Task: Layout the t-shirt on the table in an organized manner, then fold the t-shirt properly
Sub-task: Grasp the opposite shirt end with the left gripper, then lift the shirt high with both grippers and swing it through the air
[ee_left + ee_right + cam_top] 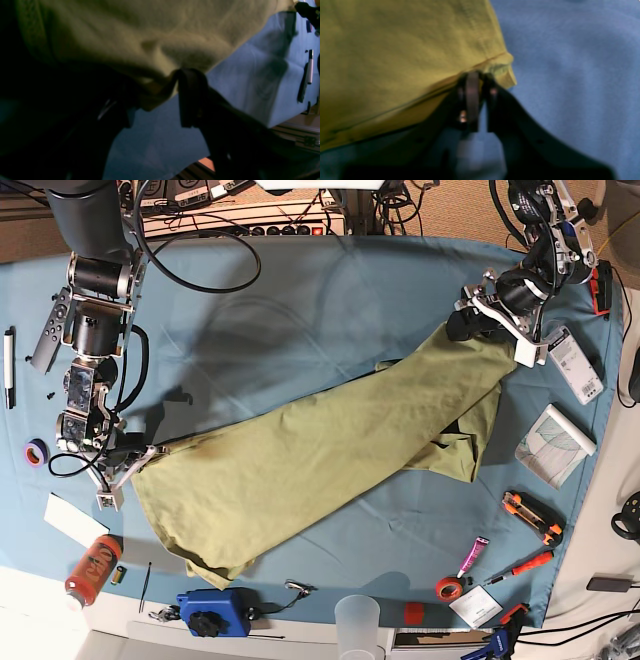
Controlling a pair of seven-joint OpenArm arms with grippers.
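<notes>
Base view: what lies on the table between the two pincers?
Only the t-shirt, stretched diagonally from the right pincer to the left pincer over the table.

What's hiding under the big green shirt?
Only the blue table cloth shows around the t-shirt. Whatever lies beneath its middle is covered, so I can't tell.
</notes>
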